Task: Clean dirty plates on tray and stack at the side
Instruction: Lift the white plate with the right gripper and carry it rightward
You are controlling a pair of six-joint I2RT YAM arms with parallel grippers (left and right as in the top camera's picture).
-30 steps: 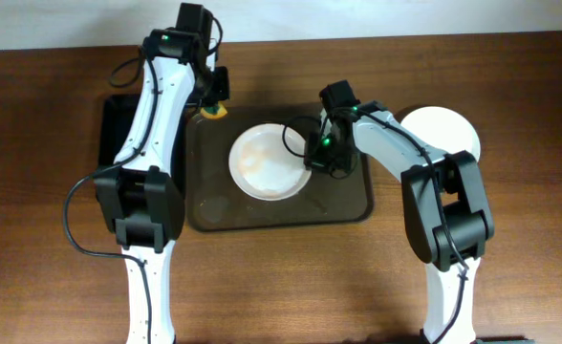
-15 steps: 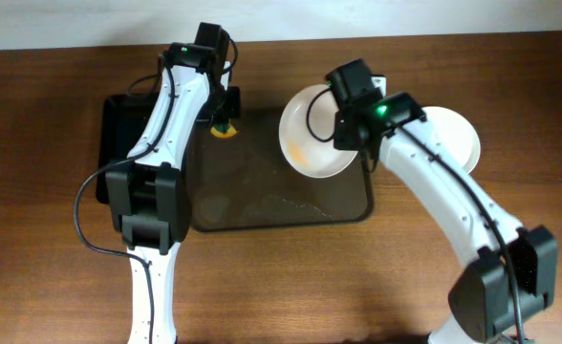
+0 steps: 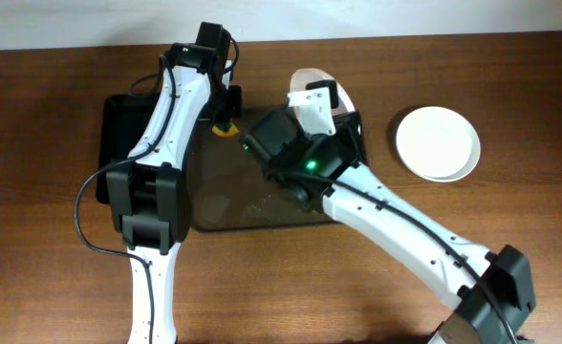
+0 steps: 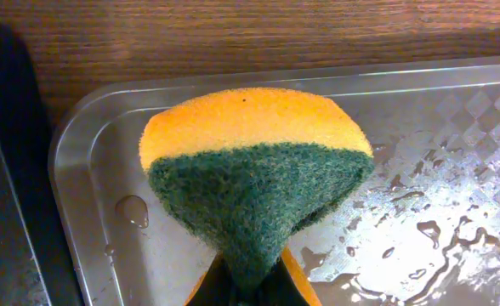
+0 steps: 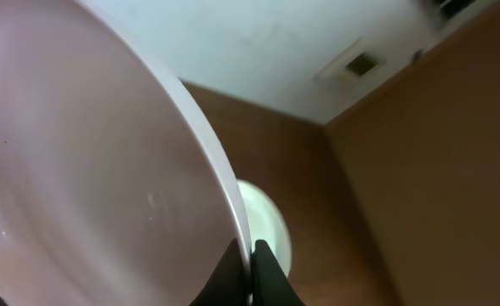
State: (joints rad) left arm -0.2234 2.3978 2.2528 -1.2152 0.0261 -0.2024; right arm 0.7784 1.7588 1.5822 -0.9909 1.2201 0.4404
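**A:** Why is the right arm tipping that plate (image 5: 88, 187) up on edge over the far right of the tray (image 3: 224, 205)?

**B:** Likely presenting its face for scrubbing, or letting it drain. The right fingers (image 5: 271, 285) are pinching the rim, nearly closed on it.

**A:** And the left?

**B:** The left fingers (image 4: 218, 293) are squeezing a sponge (image 4: 254, 170) narrow, over the tray's wet far-left corner. Waiting, I'd judge. A second plate (image 3: 438, 142) is sitting on the surface (image 3: 510, 76), well right of the tray.
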